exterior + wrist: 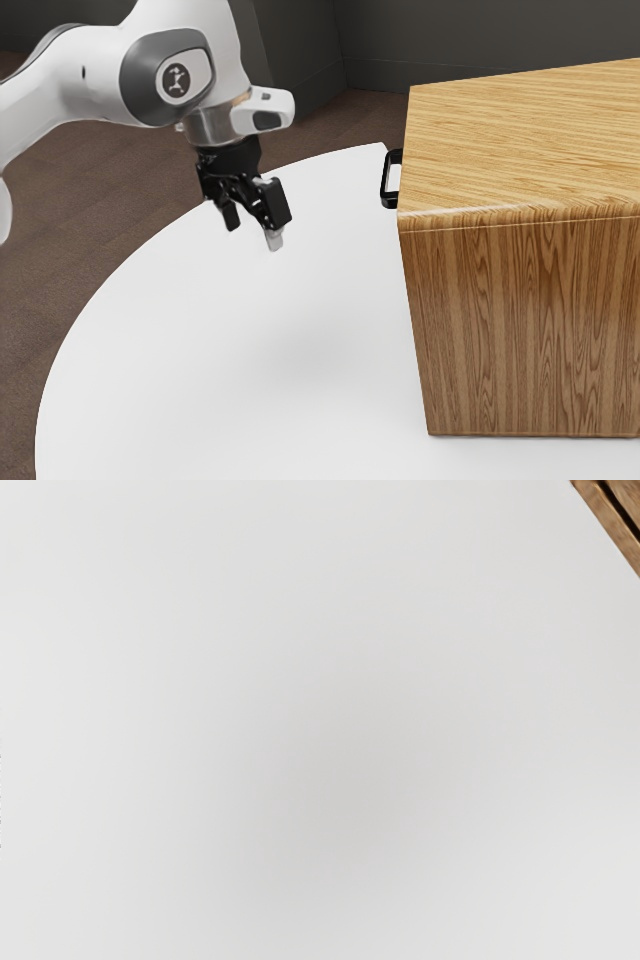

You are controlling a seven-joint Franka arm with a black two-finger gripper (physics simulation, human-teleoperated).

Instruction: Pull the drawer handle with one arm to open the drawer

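Note:
A wooden drawer cabinet [520, 260] stands on the round white table [230, 360] at the exterior view's right. Its black loop handle [390, 180] sticks out from the face turned toward the arm, near the top edge. My gripper [254, 230] hangs above the table to the left of the handle, well apart from it, pointing down and slightly toward the cabinet. Its two fingers stand apart with nothing between them, so it is open. In the wrist view a corner of the cabinet [612, 515] shows beyond the bare table surface [300, 730].
The table's curved edge runs along the exterior view's left and back, with dark wood floor [90, 200] beyond. A faint shadow of my hand lies on the table beneath the gripper.

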